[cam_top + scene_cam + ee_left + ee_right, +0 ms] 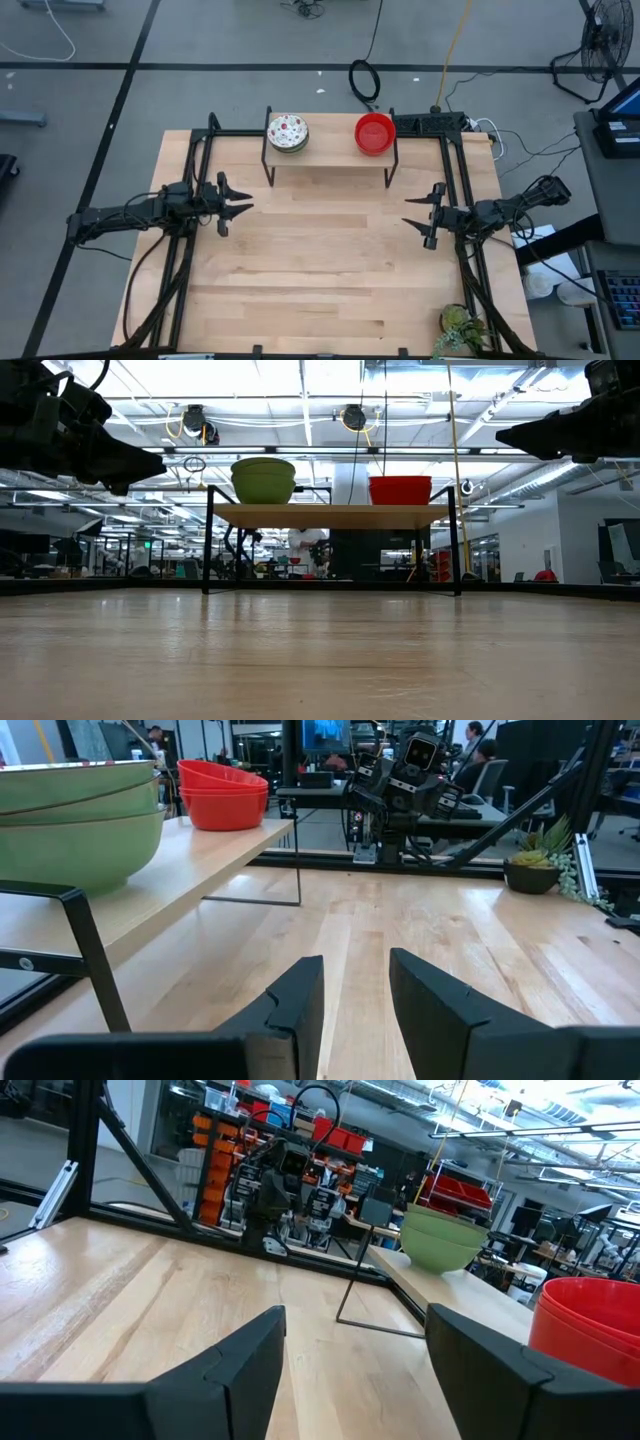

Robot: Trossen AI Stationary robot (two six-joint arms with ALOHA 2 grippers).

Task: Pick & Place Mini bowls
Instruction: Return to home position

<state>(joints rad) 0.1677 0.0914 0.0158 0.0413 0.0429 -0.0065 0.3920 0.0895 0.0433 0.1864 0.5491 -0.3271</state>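
Now 3 red bowls, 3 patterned

From above, only the top bowl of the white patterned stack and the red stack shows; lower bowls hidden. Low view: left gripper and right gripper cut by the top corners. Potted plant cut at the bottom edge.

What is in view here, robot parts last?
table: one, light wood, under both arms.
shelf: one, wood top on black frame, table's far edge.
white patterned bowls: one stack, red-speckled white inside, green outside, shelf's left-arm end.
red bowls: one stack, red, shelf's right-arm end.
potted plant: one, green, table's near right corner.
left claw: one, dark, open, above table's left side.
right claw: one, dark, open, above table's right side.
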